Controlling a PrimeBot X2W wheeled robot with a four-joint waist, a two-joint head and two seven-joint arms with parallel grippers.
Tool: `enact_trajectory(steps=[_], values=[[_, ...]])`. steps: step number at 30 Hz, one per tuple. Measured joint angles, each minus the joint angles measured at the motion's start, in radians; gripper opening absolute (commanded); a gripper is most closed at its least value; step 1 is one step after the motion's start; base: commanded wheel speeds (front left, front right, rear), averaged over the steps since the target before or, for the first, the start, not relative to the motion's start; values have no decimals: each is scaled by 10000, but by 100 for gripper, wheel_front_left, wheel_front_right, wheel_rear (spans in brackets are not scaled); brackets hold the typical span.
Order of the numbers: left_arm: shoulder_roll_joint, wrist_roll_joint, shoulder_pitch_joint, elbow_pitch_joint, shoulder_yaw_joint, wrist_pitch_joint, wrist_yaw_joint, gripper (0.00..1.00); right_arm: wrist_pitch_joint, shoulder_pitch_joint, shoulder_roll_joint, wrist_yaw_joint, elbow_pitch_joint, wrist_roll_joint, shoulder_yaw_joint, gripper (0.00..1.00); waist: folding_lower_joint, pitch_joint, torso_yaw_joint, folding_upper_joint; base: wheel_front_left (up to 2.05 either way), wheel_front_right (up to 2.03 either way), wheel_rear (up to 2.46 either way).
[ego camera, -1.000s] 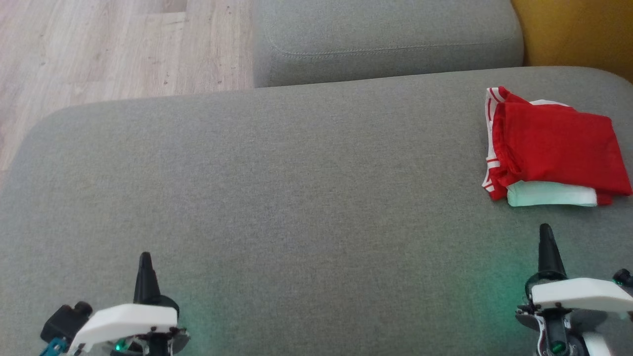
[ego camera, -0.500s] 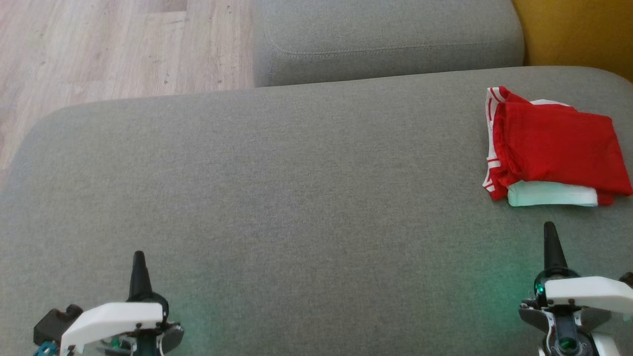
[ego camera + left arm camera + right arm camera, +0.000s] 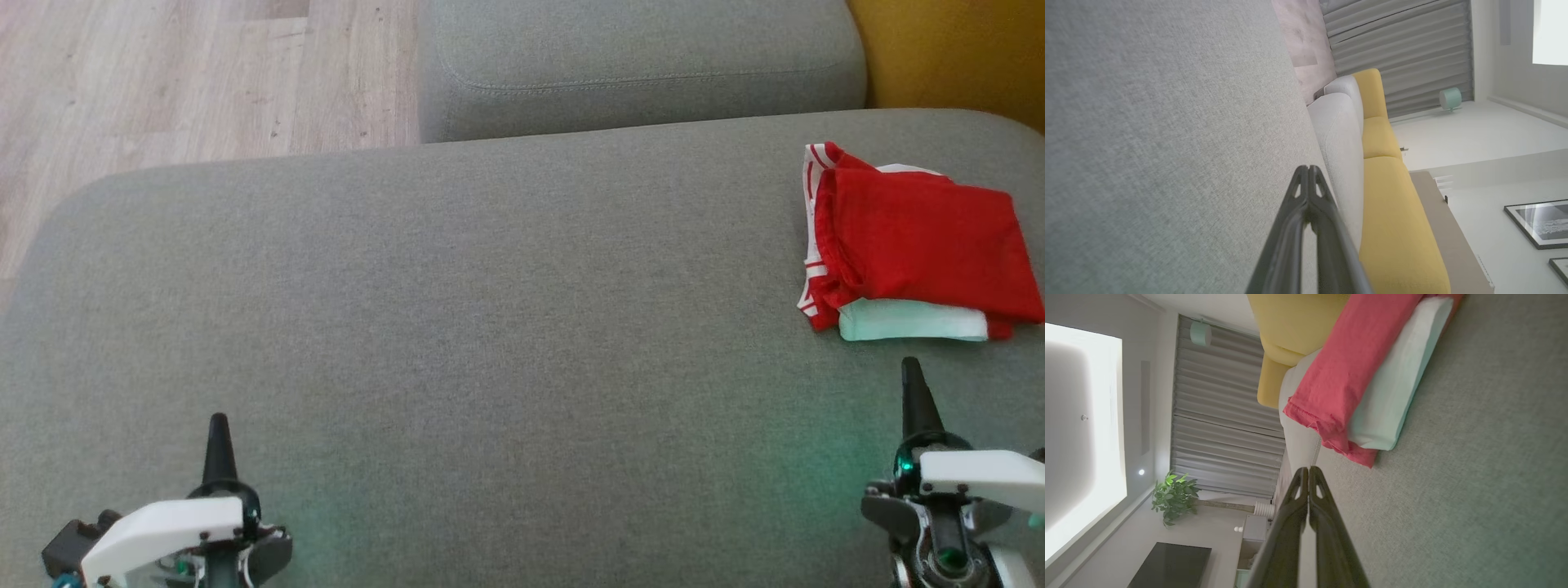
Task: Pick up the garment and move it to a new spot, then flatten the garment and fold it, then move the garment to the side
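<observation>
From the head view you get the layout: the garment [image 3: 922,245], folded, red with white striped trim and a pale mint layer under it, lies at the far right of the grey seat [image 3: 490,327], near the yellow cushion [image 3: 955,49]. Your left pincer [image 3: 218,420] sits low on the left over bare seat, well apart from the garment. Your right pincer [image 3: 910,366] points up just below the garment's near edge, not touching it. From the head each pincer reads as a single dark spike. The wrist views make it plain: on both arms the two fingers meet at the tips, and neither holds anything. The right wrist view gives you the garment side-on, red lying over mint, a little beyond the fingertips, with blinds [image 3: 1224,416] and a plant [image 3: 1173,496] behind. The left wrist view gives you bare grey fabric beside the fingers, and past it yellow seats [image 3: 1392,228] and a framed picture [image 3: 1539,222].
</observation>
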Motion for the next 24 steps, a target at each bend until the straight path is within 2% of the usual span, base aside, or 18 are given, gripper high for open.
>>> enact_trajectory(steps=[24], values=[[-4,-2261,-179,-155,489,685,-247,0,623,-68,0,0,-263,2623,-205,0,0,24,17,0,0,0,0]])
